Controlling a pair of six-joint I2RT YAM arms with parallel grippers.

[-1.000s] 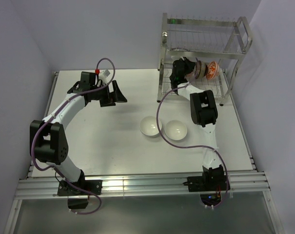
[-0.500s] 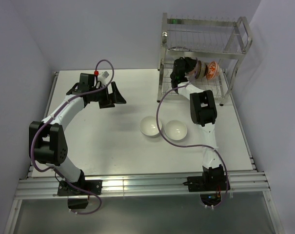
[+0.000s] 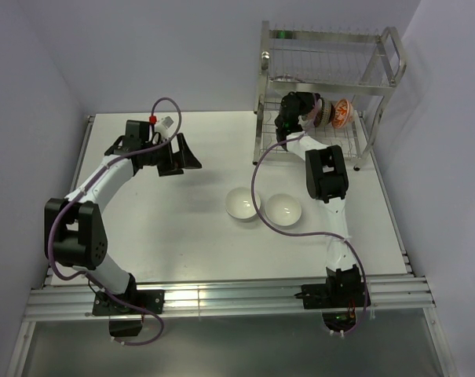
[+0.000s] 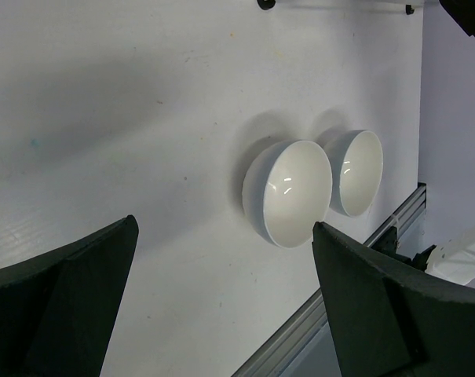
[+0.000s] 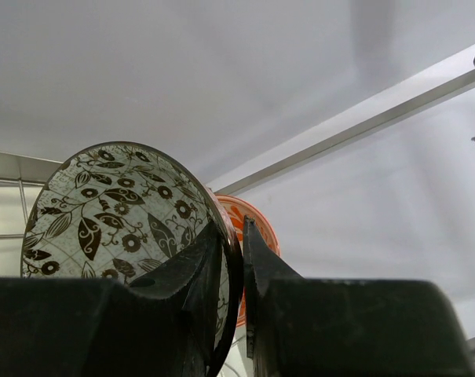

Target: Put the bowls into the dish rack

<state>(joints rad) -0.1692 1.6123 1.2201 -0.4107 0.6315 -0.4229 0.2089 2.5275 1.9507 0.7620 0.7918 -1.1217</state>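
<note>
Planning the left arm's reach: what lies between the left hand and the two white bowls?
Nothing: the top view shows only bare table between the open left hand and the nearer white bowl; the left wrist view agrees.

Two white bowls upright, grey bowl, orange bowl edgewise, probably in rack

Two plain white round bowls. One grey-white leaf-patterned bowl. One orange-red patterned bowl. Four bowls countable. One silver two-tier wire dish rack. One white worktop.
</note>
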